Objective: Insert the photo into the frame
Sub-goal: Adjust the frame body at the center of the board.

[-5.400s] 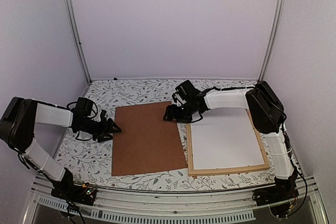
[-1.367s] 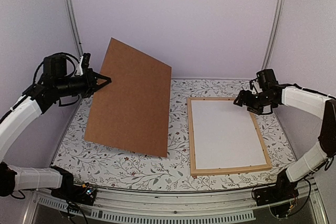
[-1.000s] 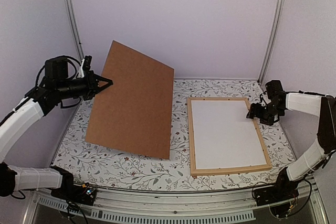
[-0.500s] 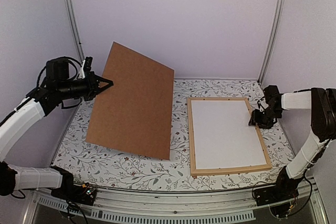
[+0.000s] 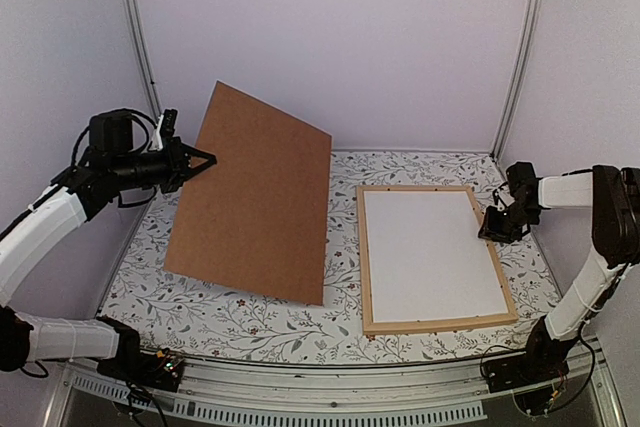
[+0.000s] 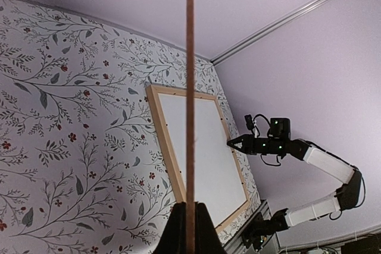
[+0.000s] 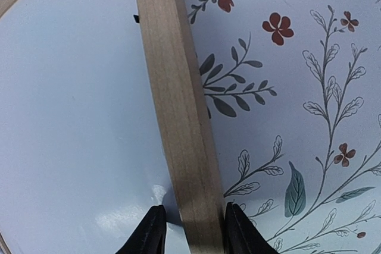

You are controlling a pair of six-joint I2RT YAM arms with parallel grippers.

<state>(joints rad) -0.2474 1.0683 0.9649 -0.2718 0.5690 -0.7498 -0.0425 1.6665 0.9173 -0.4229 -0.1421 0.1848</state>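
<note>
- The frame is a large rectangle of thin, pale natural-wood bars, lying flat on the right half of the flower-patterned table.
- The photo lies inside the frame and fills it bar to bar. Only a plain white side faces up, so no picture can be seen.
- The long sides of both run from the near edge of the table towards the far wall, and the short sides run across. The near end is turned slightly to the right.
- The right tool is low at the frame's right long bar, about a third of the way down from the far corner. In the wrist view its fingers straddle that bar, one on the photo side and one on the table side. I cannot tell whether they press on the wood.
- The left tool is clenched on the left edge of a plain brown backing board. It holds the board tilted in the air over the left half of the table, well apart from the frame.
</note>
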